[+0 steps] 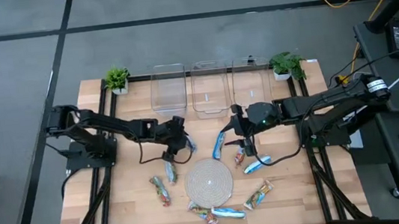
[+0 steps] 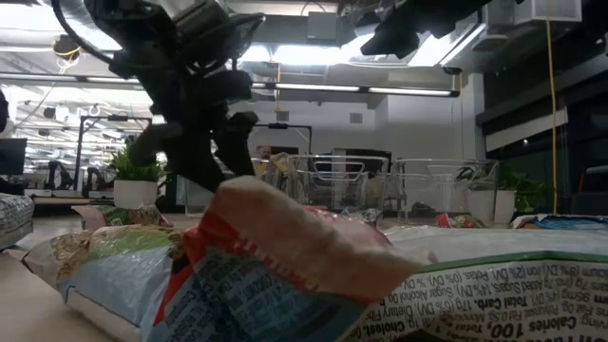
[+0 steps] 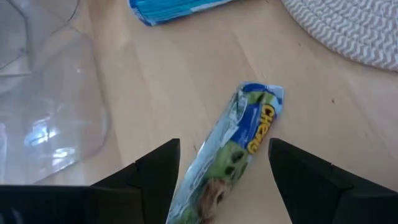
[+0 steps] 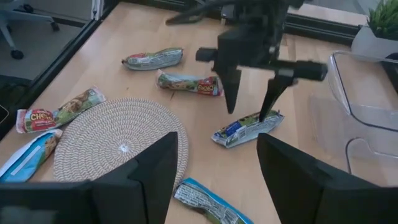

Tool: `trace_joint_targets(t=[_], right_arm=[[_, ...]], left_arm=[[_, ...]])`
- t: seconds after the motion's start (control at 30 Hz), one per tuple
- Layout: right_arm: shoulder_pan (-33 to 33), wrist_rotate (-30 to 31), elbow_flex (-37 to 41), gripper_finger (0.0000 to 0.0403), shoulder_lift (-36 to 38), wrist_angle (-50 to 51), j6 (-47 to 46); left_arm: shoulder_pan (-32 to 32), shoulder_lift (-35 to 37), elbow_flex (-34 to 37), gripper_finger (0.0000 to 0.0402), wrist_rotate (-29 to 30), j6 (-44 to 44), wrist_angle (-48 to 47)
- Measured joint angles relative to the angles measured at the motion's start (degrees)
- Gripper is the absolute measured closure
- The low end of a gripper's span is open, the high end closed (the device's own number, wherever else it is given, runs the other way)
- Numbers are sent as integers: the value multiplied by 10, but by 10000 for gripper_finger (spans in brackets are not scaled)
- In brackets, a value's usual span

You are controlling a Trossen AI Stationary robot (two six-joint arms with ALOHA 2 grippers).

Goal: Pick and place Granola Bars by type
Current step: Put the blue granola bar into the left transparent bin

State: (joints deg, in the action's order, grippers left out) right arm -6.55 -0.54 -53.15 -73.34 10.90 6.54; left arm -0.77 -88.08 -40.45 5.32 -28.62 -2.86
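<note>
We have the left gripper point(image 4: 252, 106) low over a blue-and-green granola bar point(image 3: 233, 152) that lies flat on the table point(image 1: 131, 203), just beside the woven mat point(image 1: 208, 183) on the side toward the clear bins point(image 1: 168, 91). Its fingers point(image 3: 155, 171) stand wide apart, one on each side of the wrapper, gripping nothing. The right gripper point(image 1: 243, 151) hangs above the table at the mat's other side, near another blue bar point(image 1: 255, 166); its fingers point(image 4: 149, 165) are parted and we see nothing between them. The remaining bars lie scattered round the mat's edge, and none is in a bin.

Our worry is the grasp. The bar lies at a slant between the fingers, so closing on it may catch only one corner of the slick foil and let it twist or slide out on the lift. The bin wall is close by too, and a swing that way could knock it. With both arms working so near the mat, they could also crowd each other.
</note>
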Motion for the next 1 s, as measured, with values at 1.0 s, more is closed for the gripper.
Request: trace_joint_targets(t=[1.0], right_arm=[[0, -1, 0, 181, 0, 1, 17]], left_arm=[[-1, -75, 0, 273, -31, 25, 59]])
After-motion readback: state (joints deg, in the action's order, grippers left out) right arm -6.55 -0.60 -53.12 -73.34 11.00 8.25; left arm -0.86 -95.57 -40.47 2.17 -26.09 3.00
